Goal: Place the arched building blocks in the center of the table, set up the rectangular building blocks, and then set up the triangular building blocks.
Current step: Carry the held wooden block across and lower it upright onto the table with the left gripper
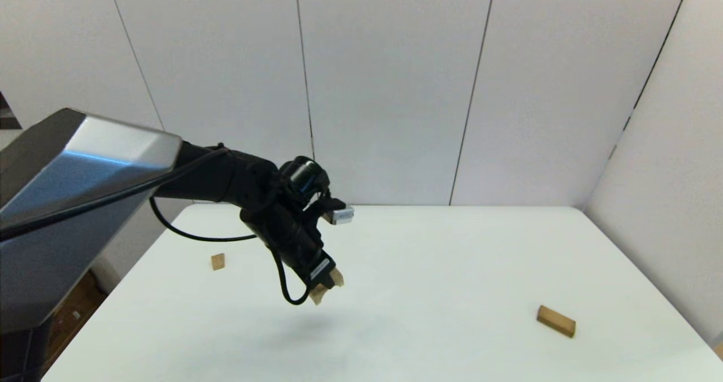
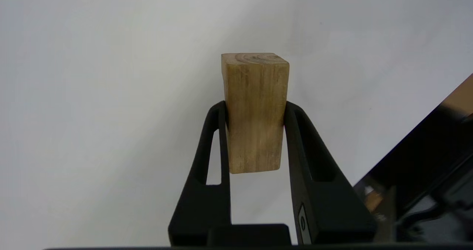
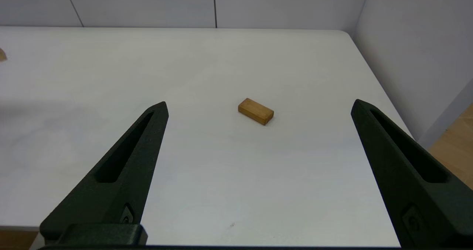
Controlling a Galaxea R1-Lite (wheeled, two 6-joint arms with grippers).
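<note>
While my left claw (image 1: pixel 326 287) hangs above the surface (image 1: pixel 452 257) left of its middle, my head camera shows a tan block (image 1: pixel 323 290) pinched at its tip, lifted clear with a soft shadow beneath. A small wedge (image 1: pixel 218 261) sits far off to the left, and the flat bar (image 1: pixel 556 321) lies well apart on the right. My left wrist camera shows both fingers (image 2: pixel 218 139) pressed against the sides of that chunky block (image 2: pixel 254 113), its end grain pointing away. My right wrist camera shows my right claw (image 3: pixel 258 107) spread wide and holding nothing, with the bar (image 3: pixel 256 111) lying flat beyond it.
</note>
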